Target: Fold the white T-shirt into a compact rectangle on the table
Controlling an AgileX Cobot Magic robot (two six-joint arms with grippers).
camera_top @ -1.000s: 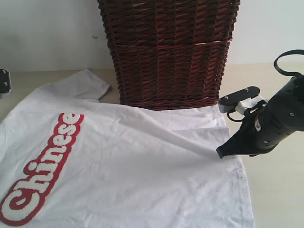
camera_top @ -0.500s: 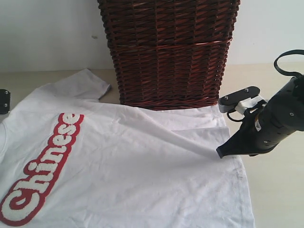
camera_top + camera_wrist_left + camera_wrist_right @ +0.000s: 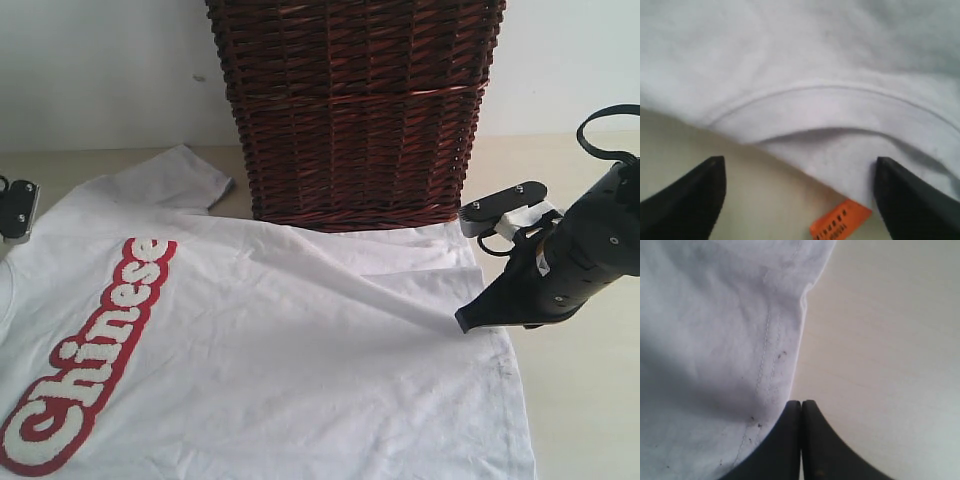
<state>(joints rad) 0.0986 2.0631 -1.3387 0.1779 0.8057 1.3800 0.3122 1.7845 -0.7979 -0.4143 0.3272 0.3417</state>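
- The white T-shirt [image 3: 300,340] lies flat and print-up on the table [image 3: 590,400]. Its near part and collar are cut off in the exterior view.
- Its far edge reaches the foot of the wicker basket [image 3: 355,110].
- The long axis runs across the exterior view, with the collar to the left and the hem to the right.
- Only a bit of the left gripper [image 3: 15,208] shows at the exterior view's edge.
- The left wrist view shows the left gripper's [image 3: 799,162] fingers wide apart before the collar [image 3: 830,100] and an orange tag [image 3: 840,225].
- The right gripper [image 3: 470,322] has its fingers pressed together at the hem's edge. Whether cloth is caught between them is unclear.
- The right wrist view alone shows the closed tips [image 3: 801,405] and dark specks [image 3: 782,354] by the stitching.
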